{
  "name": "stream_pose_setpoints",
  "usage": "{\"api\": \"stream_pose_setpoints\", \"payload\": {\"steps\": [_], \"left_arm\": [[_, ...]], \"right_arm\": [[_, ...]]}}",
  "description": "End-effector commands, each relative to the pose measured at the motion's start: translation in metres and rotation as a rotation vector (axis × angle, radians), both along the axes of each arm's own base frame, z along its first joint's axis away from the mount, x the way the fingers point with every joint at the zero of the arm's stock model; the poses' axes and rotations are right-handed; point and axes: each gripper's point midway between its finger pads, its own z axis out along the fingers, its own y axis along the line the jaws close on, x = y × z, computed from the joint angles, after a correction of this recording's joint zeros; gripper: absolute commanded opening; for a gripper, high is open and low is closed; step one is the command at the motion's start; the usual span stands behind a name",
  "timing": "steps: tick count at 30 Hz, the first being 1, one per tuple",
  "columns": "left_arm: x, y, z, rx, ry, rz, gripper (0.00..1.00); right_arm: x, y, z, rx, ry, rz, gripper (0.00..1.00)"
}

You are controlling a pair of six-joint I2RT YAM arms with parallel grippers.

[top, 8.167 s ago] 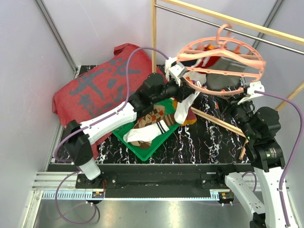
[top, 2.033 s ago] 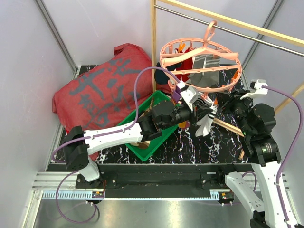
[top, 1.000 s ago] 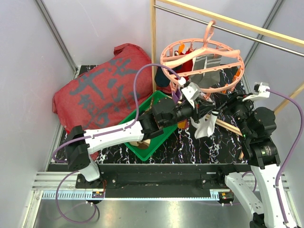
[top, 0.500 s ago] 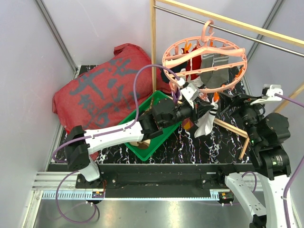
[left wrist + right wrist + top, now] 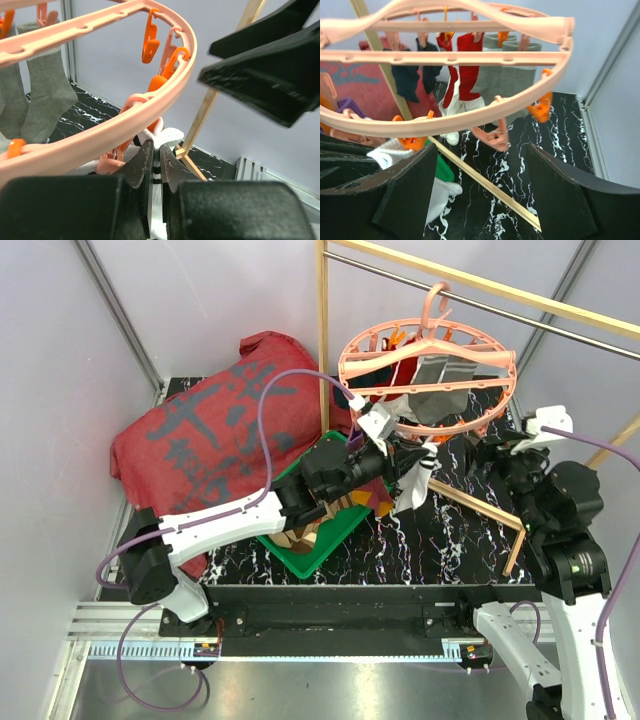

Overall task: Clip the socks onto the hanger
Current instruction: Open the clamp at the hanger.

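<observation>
While the left gripper (image 5: pixel 156 150) is clamped on the cuff of a white sock with dark bands (image 5: pixel 169 136), its jaws stand almost together with only the fabric between them. The rest of that sock hangs below the fingers, above the black marbled table (image 5: pixel 440 540). The gripped cuff sits directly under the middle of the hanger's near rim, just beside a pink clip (image 5: pixel 114 161). It cannot be told whether the clip touches the sock.

The hanger is suspended by its hook from the metal rail at the far right, to the right of the wooden post (image 5: pixel 323 330). The ring is tilted. Grey socks (image 5: pixel 516 75), a red sock (image 5: pixel 466 62) and a navy sock (image 5: pixel 410 75) hang from clips on its far side.

The right gripper (image 5: pixel 482 185) has its jaws spread wide and holds nothing. It sits low at the right of the ring, facing the hanging socks, and is apart from the hanger.

The green tray (image 5: pixel 300 552) lies on the table at near left of the hanger, under the left arm, with patterned brown socks (image 5: pixel 345 502) inside. The red cloth (image 5: pixel 200 430) lies at the far left.
</observation>
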Motion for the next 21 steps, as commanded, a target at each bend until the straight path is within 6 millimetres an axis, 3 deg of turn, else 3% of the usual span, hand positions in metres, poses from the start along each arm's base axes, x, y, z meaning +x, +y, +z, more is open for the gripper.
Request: {"api": "stream_pose_setpoints", "payload": {"steps": [1,14,21], "left_arm": [[-0.005,0.019,0.041,-0.103,-0.043,0.012,0.09],[-0.011,0.022,0.042,-0.096,-0.041,-0.026,0.09],[-0.012,0.022,0.043,-0.095,-0.037,-0.031,0.09]], "right_arm": [[0.012,0.017,-0.005,-0.071,-0.006,0.097,0.79],[0.044,0.021,-0.013,-0.141,-0.029,0.103,0.76],[0.052,0.024,-0.011,-0.139,-0.031,0.109,0.67]]}}
